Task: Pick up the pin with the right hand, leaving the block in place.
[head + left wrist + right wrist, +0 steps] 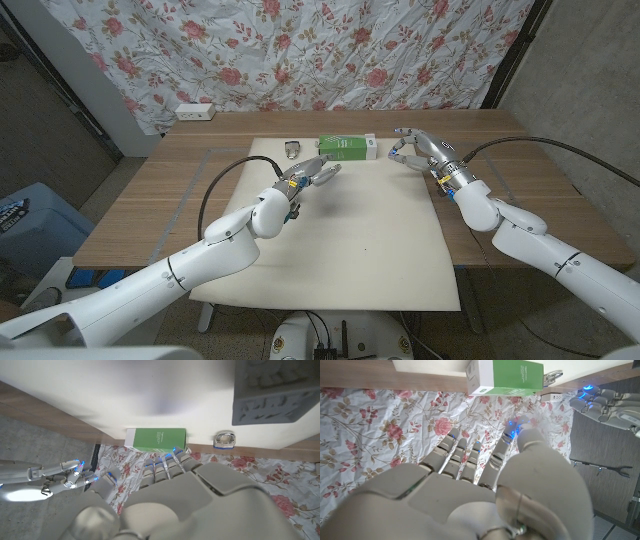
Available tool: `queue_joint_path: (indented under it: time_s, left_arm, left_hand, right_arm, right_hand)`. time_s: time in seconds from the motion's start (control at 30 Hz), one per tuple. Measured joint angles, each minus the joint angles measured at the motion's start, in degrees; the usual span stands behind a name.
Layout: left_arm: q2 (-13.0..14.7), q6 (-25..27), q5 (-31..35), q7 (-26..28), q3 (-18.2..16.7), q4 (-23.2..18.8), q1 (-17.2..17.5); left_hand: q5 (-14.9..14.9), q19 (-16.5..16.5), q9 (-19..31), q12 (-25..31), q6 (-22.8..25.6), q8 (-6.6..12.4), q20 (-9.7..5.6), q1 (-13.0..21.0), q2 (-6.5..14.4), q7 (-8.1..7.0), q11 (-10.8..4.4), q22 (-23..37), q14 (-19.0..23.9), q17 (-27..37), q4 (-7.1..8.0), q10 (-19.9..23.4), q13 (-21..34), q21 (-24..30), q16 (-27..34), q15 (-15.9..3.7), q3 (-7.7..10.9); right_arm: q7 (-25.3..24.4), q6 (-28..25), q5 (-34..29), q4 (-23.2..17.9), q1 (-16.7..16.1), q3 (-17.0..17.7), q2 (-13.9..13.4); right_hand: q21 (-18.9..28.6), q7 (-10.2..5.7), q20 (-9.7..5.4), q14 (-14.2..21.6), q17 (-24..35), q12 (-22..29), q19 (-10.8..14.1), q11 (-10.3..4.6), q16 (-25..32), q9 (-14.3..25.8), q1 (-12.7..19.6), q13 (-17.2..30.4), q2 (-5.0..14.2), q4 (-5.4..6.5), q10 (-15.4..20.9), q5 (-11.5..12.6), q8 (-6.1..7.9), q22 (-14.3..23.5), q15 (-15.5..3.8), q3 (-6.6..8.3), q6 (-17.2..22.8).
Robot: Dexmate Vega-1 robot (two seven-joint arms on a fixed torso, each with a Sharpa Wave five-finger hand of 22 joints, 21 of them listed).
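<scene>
Currently the right hand (413,147) hovers at three o'clock of the green block (347,148), fingers curled, holding nothing; the pin (292,149) lies at the block's nine o'clock, left hand (312,174) loosely open below

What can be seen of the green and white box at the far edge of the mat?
The box is a small carton that looks like cardboard: green along most of its length, with a white end panel that carries small print. It lies on its long side at the far edge of the cream mat, closed as far as shows. A small metal clip sits apart on its left. The right hand hovers just beyond its other end; they do not touch. Nothing rests on it.
</scene>
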Motion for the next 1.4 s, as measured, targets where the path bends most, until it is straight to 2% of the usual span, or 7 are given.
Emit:
queue_joint_path:
  time_s: [0.33,0.67,0.77,1.1,1.4]
  left_arm:
    - [-0.44,-1.65,1.25,-0.63,0.63,1.98,0.62]
    - [-1.43,-3.40,2.43,-1.95,1.84,4.42,0.46]
    - [-1.84,-3.94,2.64,-2.54,2.31,5.34,0.19]
    - [-2.46,-4.96,4.31,-4.00,3.43,6.90,-0.39]
    - [-2.54,-4.86,5.96,-5.80,4.34,7.76,-0.79]
  left_hand:
    - [0.00,-1.83,0.00,0.00,-0.62,0.00,0.01,-0.22,-0.23,-0.62,-0.53,-0.01,-0.52,0.00,0.38,-0.53,0.00,0.00,0.00,-0.53,-1.21]
    - [0.08,-3.70,-0.16,0.00,-3.00,0.00,0.17,-0.45,-0.46,-0.50,-0.94,-0.01,-1.32,-0.01,0.86,-0.94,0.00,0.01,0.00,-0.72,-2.51]
    - [0.22,-4.31,-0.15,-0.21,-3.41,0.00,0.18,-0.45,-0.46,-0.08,-0.72,-0.01,-1.74,-0.01,0.86,-1.74,0.00,0.01,0.00,-0.54,-2.96]
    - [0.22,-5.51,-0.15,-0.21,-3.79,0.00,-0.21,-0.45,-0.45,-0.31,-0.41,-0.02,-2.57,-0.02,0.85,-2.46,0.00,0.01,0.00,-0.54,-3.42]
    - [0.22,-5.81,-0.15,-0.21,-3.78,0.00,0.10,-0.60,-0.30,-0.30,-0.41,-0.02,-2.55,-0.02,0.87,-2.45,0.00,0.01,0.00,-0.53,-3.91]
  right_arm:
    - [-0.68,-0.31,0.48,-0.48,-0.55,0.13,0.39]
    - [-0.80,-0.11,2.15,-0.67,-0.79,0.33,1.16]
    - [-0.51,0.29,2.88,-0.48,-0.74,0.34,1.47]
    - [0.23,1.16,4.23,0.52,-0.12,-0.04,2.51]
    - [0.50,1.68,4.81,1.40,0.53,-0.56,3.30]
  right_hand:
    - [0.00,0.00,0.00,0.00,0.29,0.00,0.00,0.10,0.00,-0.21,0.00,0.00,-0.01,0.00,0.10,-0.01,-0.01,0.00,0.00,0.00,0.00]
    - [0.00,0.33,0.00,0.00,0.29,0.00,0.00,0.10,0.00,-0.31,0.01,0.00,-0.01,0.00,0.10,-0.01,-0.13,0.00,0.00,0.00,0.33]
    - [0.00,0.33,0.00,0.00,0.29,0.00,0.00,0.10,0.00,-0.30,0.01,0.00,0.00,-0.17,0.10,-0.01,-0.15,0.00,0.00,-0.16,0.33]
    - [0.00,0.32,0.00,0.00,0.29,0.00,0.00,0.41,0.00,-0.29,0.25,0.00,0.23,-0.17,0.41,-0.03,-0.40,0.00,0.00,-0.16,0.32]
    - [0.00,0.32,0.00,0.00,0.28,0.00,0.00,0.41,0.00,-0.47,0.25,0.00,0.23,-0.17,0.41,-0.19,-0.46,0.00,0.00,-0.16,0.32]
